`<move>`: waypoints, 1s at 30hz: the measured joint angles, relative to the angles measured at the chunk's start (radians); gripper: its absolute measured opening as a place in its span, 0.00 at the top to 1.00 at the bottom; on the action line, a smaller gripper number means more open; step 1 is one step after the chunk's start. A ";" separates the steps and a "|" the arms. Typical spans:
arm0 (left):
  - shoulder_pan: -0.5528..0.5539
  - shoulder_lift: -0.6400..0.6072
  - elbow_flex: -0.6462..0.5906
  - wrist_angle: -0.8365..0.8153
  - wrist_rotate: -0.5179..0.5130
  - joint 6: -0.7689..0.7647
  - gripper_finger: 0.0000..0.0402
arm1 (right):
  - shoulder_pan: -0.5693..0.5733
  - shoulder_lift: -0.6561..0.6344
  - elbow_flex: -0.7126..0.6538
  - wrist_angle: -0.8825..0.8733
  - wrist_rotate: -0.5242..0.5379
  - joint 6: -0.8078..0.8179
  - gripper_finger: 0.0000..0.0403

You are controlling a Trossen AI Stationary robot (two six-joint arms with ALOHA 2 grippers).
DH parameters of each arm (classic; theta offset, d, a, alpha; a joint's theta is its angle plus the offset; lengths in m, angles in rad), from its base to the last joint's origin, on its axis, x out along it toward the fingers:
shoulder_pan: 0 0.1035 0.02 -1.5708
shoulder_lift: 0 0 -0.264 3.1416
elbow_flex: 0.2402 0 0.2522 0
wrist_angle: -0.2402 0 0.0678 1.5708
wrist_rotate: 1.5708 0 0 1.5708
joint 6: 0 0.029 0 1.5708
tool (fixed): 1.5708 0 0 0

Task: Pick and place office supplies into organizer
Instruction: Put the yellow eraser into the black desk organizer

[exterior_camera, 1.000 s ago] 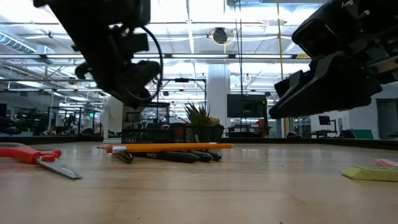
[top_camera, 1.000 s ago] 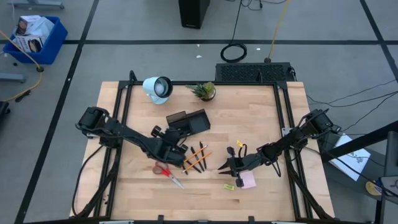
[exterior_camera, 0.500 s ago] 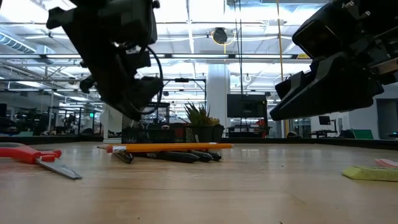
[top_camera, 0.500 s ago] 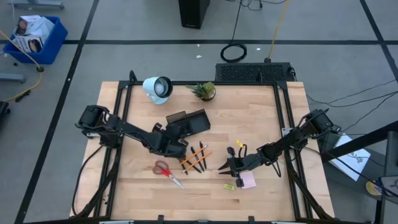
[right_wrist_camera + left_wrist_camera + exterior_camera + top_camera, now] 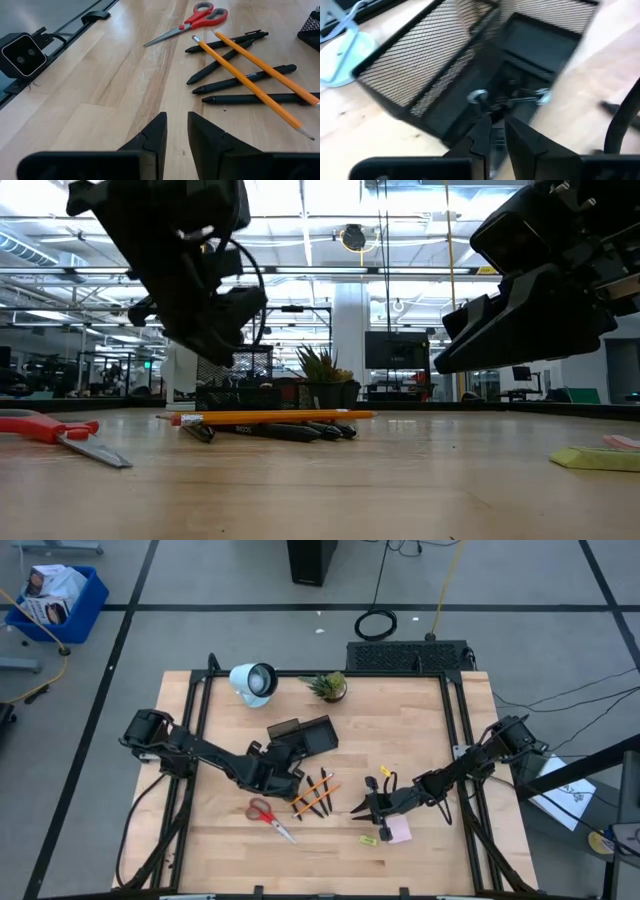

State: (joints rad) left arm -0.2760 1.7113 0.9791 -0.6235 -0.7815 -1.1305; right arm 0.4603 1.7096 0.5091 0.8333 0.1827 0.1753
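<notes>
The black mesh organizer [image 5: 303, 737] stands on the table's far middle, and in the left wrist view the organizer [image 5: 445, 75] fills the frame, with silver-handled clips [image 5: 510, 97] inside it. My left gripper [image 5: 288, 778] [image 5: 496, 127] hovers slightly open at its near left edge, above the table. Several black pens and orange pencils [image 5: 315, 793] [image 5: 250, 75] lie in a loose pile. The red-handled scissors [image 5: 268, 815] [image 5: 195, 20] lie flat to their left. My right gripper [image 5: 358, 810] [image 5: 176, 122] hangs slightly open right of the pens, beside the pink sticky-note pad [image 5: 398, 830].
A white round lamp [image 5: 253, 681] and a small potted plant [image 5: 328, 687] stand at the far edge. A black unit with cables [image 5: 410, 657] sits behind the table. Yellow bits [image 5: 367, 839] [image 5: 385, 771] lie near the right gripper. Bare wood lies along the near edge.
My left gripper has come down a little by the organizer. The right arm and the things on the table have kept still.
</notes>
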 joint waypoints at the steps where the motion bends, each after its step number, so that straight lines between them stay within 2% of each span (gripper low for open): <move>1: -0.012 -0.007 0.004 0.000 0.000 0.000 0.84 | 0.000 0.000 0.000 0.000 0.000 0.000 0.83; 6: -0.085 -0.033 0.013 0.055 -0.030 -0.003 0.81 | 0.000 0.000 0.000 -0.010 0.000 0.000 0.83; 11: -0.175 -0.044 0.014 0.172 -0.139 -0.003 0.81 | 0.000 0.000 -0.001 -0.025 -0.006 0.002 0.83; 16: -0.282 -0.044 0.013 0.293 -0.266 0.065 0.81 | 0.012 0.000 -0.001 0.020 -0.028 0.021 0.83; 20: -0.351 -0.061 0.011 0.396 -0.301 0.198 0.81 | 0.020 0.000 0.000 0.044 -0.028 0.020 0.83; 23: -0.385 -0.062 0.006 0.563 -0.291 0.394 0.81 | 0.019 0.000 0.000 0.047 -0.054 0.012 0.83; 26: -0.401 -0.051 -0.007 0.791 -0.221 0.615 0.81 | 0.020 0.000 0.000 0.055 -0.059 0.009 0.83; 28: -0.400 -0.051 -0.007 0.855 -0.180 0.702 0.81 | 0.020 0.000 0.000 0.056 -0.056 0.008 0.83; 30: -0.405 -0.059 -0.007 0.869 -0.126 0.727 0.81 | 0.019 0.000 0.000 0.056 -0.056 0.016 0.83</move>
State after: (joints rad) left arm -0.6812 1.6527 0.9722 0.2451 -0.9072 -0.4031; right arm 0.4797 1.7096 0.5091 0.8898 0.1268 0.1917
